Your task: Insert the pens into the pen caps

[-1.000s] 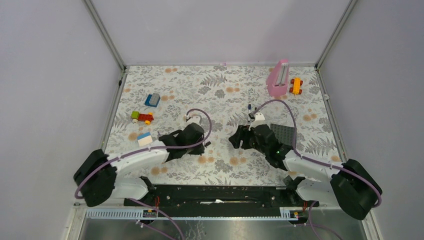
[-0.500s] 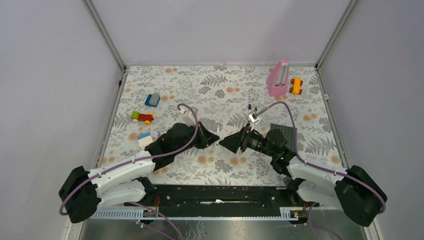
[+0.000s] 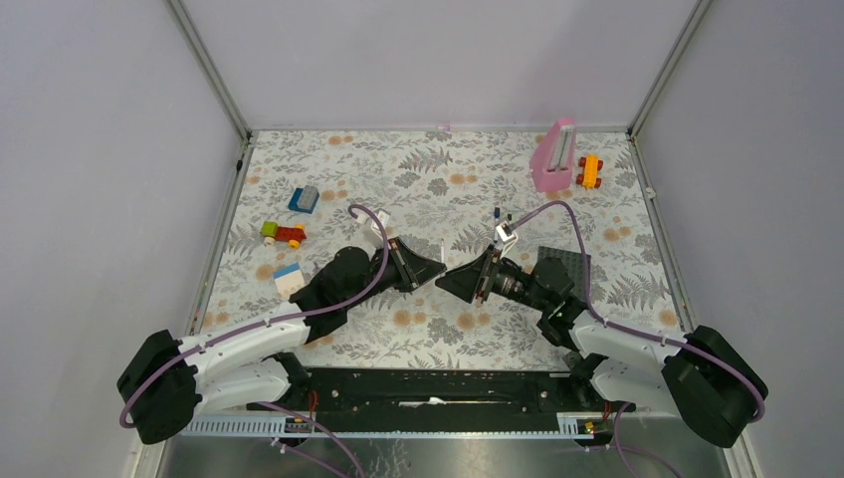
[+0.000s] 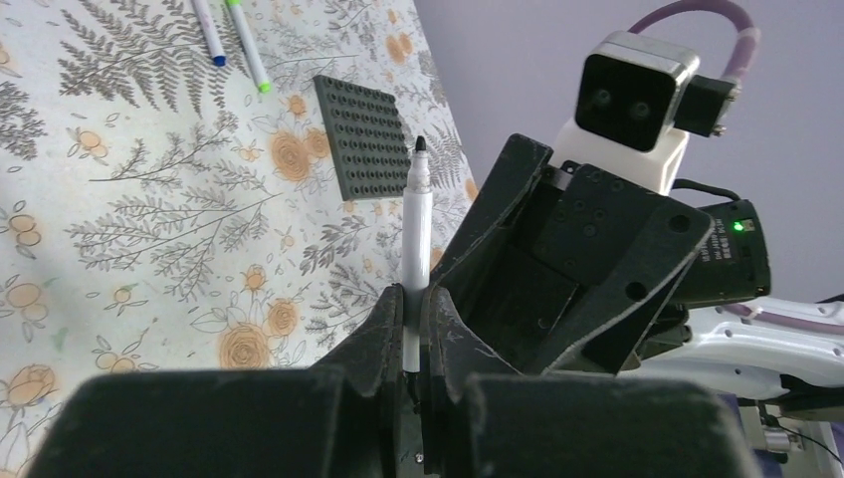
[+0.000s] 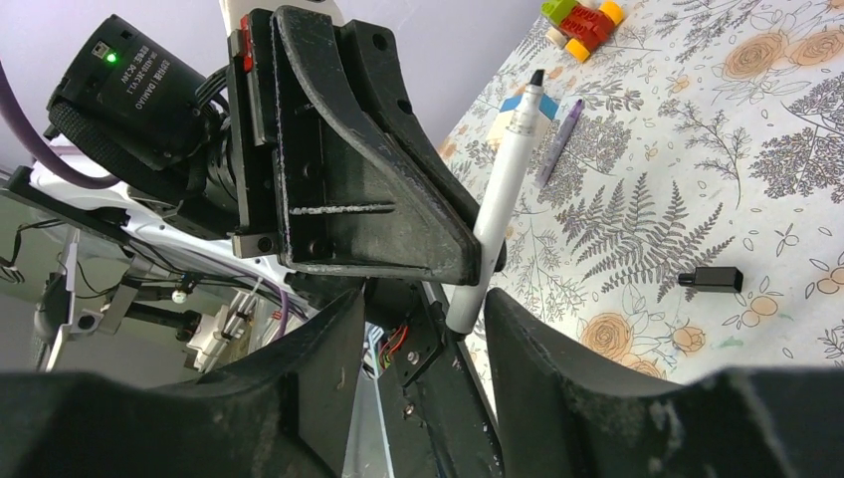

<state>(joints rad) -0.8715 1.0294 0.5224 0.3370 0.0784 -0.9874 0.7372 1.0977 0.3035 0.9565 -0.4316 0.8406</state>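
My left gripper [image 4: 416,295] is shut on a thin white pen [image 4: 416,224] with a black tip, held upright off the table. In the top view the left gripper [image 3: 434,267] and right gripper [image 3: 448,282] meet tip to tip at mid-table. My right gripper [image 5: 423,311] is open and empty, and the rear end of that pen [image 5: 501,194] lies between its fingers. A black cap [image 5: 712,279] lies on the table. Two more pens, blue-tipped [image 4: 207,32] and green-tipped [image 4: 247,48], lie side by side further off [image 3: 501,215]. The green and blue caps are on the far ends of these two pens.
A dark grey studded baseplate [image 3: 565,267] lies to the right of the grippers. A blue-and-white block [image 3: 288,277], a toy car [image 3: 283,234] and a blue brick [image 3: 304,199] sit at the left. A pink holder [image 3: 553,156] and an orange block [image 3: 590,170] stand at the back right. A purple stick [image 5: 557,141] lies on the cloth.
Both arms have risen from the table and turned their grippers toward each other. My left gripper has carried the pen up to the open right gripper.
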